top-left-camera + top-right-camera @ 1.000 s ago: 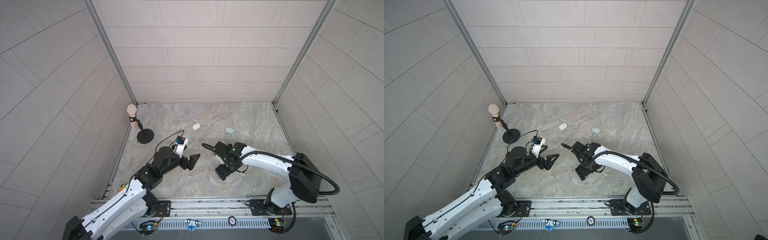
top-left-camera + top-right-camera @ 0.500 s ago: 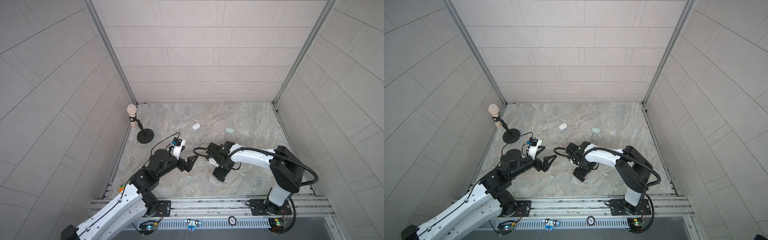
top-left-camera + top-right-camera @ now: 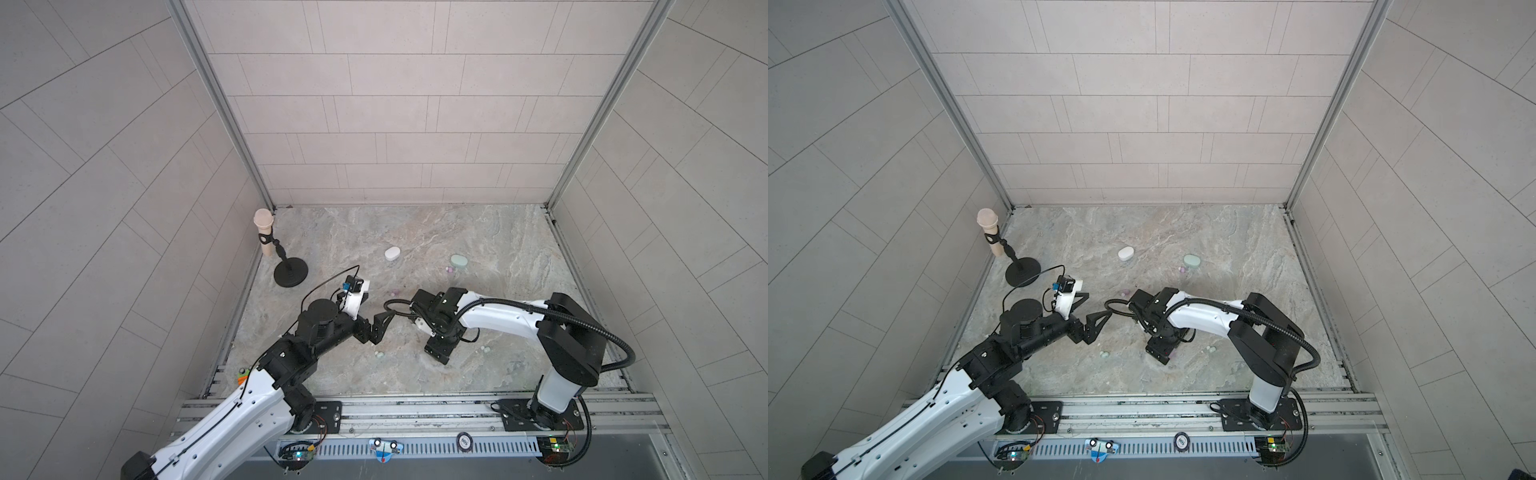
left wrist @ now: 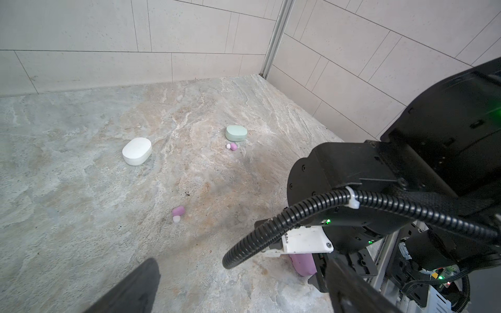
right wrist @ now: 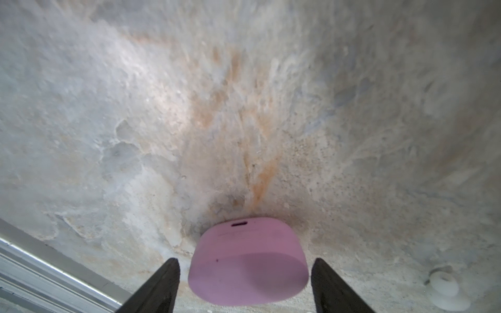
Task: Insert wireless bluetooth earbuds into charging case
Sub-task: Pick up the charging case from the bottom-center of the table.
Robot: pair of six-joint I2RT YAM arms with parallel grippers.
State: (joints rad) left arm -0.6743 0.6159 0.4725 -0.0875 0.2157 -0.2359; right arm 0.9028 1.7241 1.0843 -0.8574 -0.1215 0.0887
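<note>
A lilac charging case [image 5: 244, 238] lies on the stone floor between the fingers of my right gripper [image 5: 245, 260], which is open with a narrow gap on each side. In both top views this gripper [image 3: 440, 353] points down at the floor. One white earbud [image 5: 444, 287] lies beside it. Lilac earbuds [image 4: 178, 212] [image 4: 232, 146] lie further back, and mint earbuds [image 3: 379, 354] [image 3: 484, 350] lie either side of the right gripper. My left gripper [image 3: 376, 309] hangs open and empty above the floor, left of the right wrist.
A white case [image 3: 392, 253] and a mint case [image 3: 459, 260] lie shut near the back. A microphone on a black stand [image 3: 291, 272] is at the back left. The right arm's black cable [image 4: 271, 230] loops in front of the left gripper.
The right arm has folded in towards the middle and its jaws have narrowed round the lilac case. The left gripper has drawn back slightly and stays wide open.
</note>
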